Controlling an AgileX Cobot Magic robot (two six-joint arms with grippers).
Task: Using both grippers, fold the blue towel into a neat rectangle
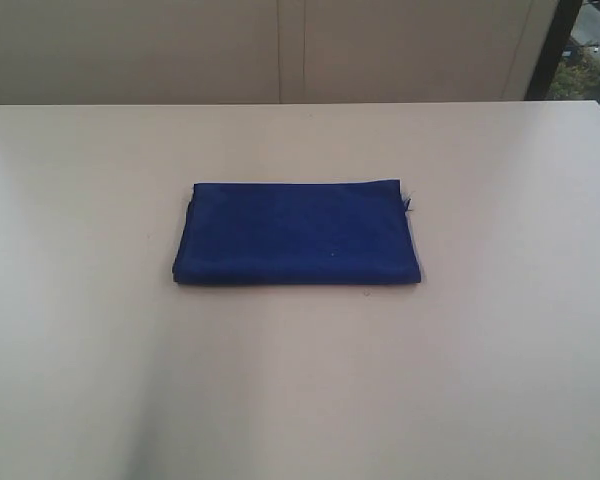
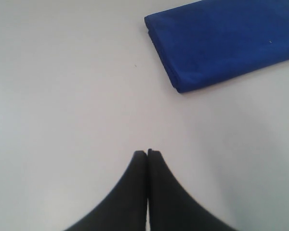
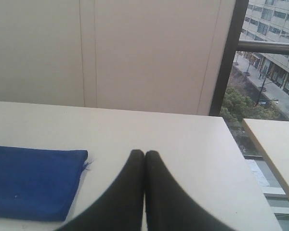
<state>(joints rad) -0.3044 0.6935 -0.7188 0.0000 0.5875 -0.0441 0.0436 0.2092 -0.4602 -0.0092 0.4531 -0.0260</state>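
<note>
The blue towel (image 1: 296,233) lies flat in the middle of the pale table, folded into a layered rectangle with a small thread tag at its far right corner. Neither arm shows in the exterior view. In the left wrist view the towel (image 2: 224,41) lies well away from my left gripper (image 2: 147,153), whose black jaws are pressed together with nothing between them. The right wrist view has the towel's (image 3: 32,180) tagged corner off to one side of my right gripper (image 3: 144,153), which is also shut and empty, apart from the cloth.
The pale table (image 1: 500,380) spreads wide around the towel. A beige panelled wall (image 1: 280,50) stands behind its far edge. A dark window post (image 3: 229,57) and a second table's edge (image 3: 274,154) lie beyond the right side.
</note>
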